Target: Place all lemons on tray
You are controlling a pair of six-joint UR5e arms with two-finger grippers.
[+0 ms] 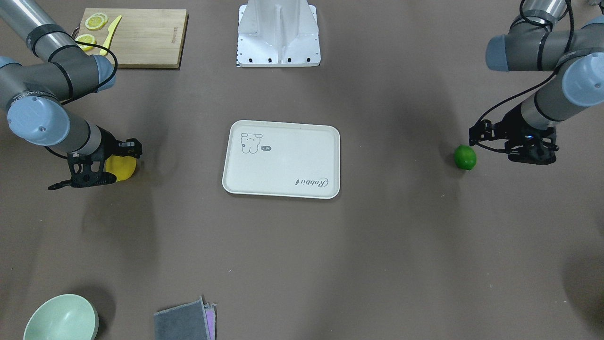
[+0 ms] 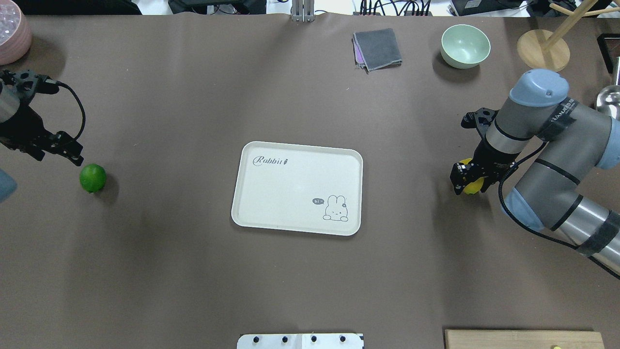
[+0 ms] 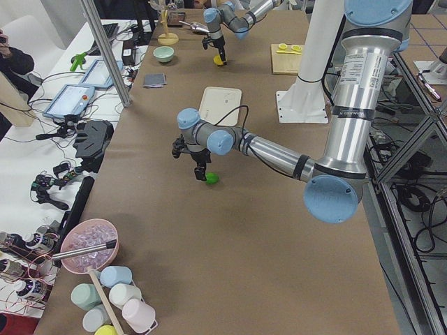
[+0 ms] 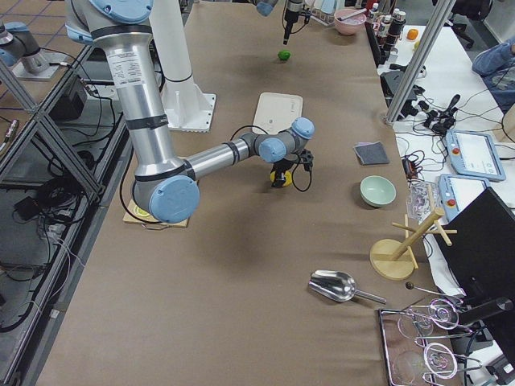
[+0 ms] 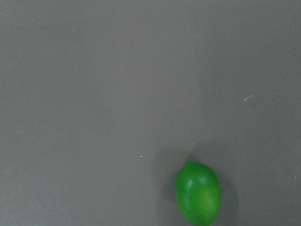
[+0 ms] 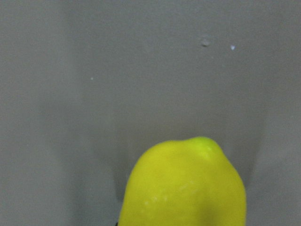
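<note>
We find the tray (image 2: 296,186) lying bare in the middle of the counter (image 2: 193,271) with neither fruit on it, so we judge the task to be at its first pick-ups. The yellow lemon (image 2: 473,187) sits well to the right of the tray. The right fingers (image 2: 466,178) stand low on either side of it, which we read as a grasp, though we cannot tell whether they are clamped on it or only straddle it. The green lemon (image 2: 92,178) lies on the counter well to the left of the tray. The left fingers (image 2: 54,148) hang near it on its far left side, not touching, likely lining up to come down over it. They are apart. At the far right, a pale green bowl (image 2: 477,39) shows nothing inside.
</note>
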